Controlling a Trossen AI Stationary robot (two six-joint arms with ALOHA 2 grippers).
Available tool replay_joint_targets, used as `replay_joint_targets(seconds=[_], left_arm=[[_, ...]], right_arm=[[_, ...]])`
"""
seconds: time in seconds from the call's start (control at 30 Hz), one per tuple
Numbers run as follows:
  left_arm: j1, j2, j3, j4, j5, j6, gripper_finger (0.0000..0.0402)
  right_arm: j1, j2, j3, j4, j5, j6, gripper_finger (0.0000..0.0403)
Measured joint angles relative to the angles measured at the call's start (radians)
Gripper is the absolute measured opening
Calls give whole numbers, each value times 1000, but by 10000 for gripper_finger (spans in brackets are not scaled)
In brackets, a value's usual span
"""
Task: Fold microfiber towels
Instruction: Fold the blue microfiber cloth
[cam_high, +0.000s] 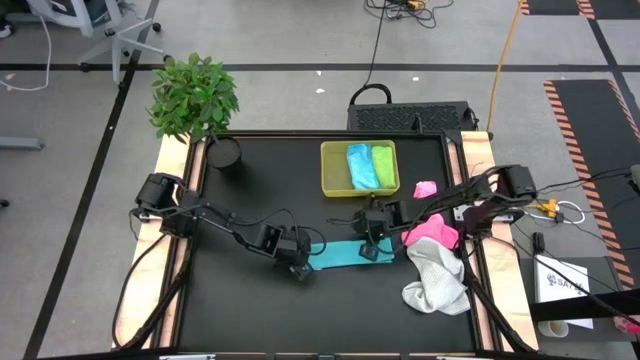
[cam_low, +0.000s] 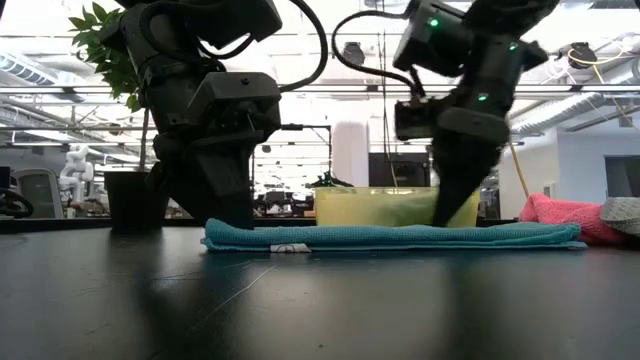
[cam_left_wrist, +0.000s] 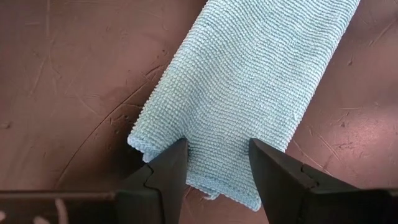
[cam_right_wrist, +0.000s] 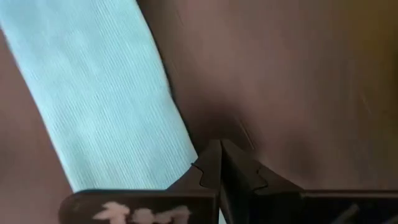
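Observation:
A teal towel (cam_high: 345, 254), folded into a long strip, lies flat on the black table (cam_high: 250, 310). My left gripper (cam_high: 298, 268) stands open at the strip's left end (cam_left_wrist: 205, 155), fingers pointing steeply down. My right gripper (cam_right_wrist: 221, 152) is shut beside one long edge of the towel (cam_right_wrist: 112, 106), near its right part, with nothing between its fingers. A light blue towel (cam_high: 359, 166) and a lime green towel (cam_high: 382, 165) lie folded in the yellow tray (cam_high: 331, 170). A pink towel (cam_high: 433, 231) and a white towel (cam_high: 437, 281) lie crumpled at the table's right. My left gripper has both open fingertips (cam_left_wrist: 171, 163) set on the top of the teal towel's left end (cam_left_wrist: 214, 168), coming from above and slanting down. The towel's end runs on between the two fingers. The strip stays flat on the table, several layers thick (cam_low: 380, 237).
A potted plant (cam_high: 193, 95) and a black pot (cam_high: 225, 153) stand at the far left corner. A small pink piece (cam_high: 425, 188) lies right of the tray. The near half of the table shows bare black surface.

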Motion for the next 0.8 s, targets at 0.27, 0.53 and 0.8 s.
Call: replay_joint_targets(seconds=[0.27, 0.53, 0.8], left_arm=[[0, 0, 0, 0, 0, 0, 177], [0, 0, 0, 0, 0, 2, 177], [0, 0, 0, -3, 0, 7, 177]], right_arm=[[4, -118, -18, -197, -16, 70, 0], [100, -193, -16, -127, -28, 217, 0], [146, -146, -23, -100, -4, 248, 0]])
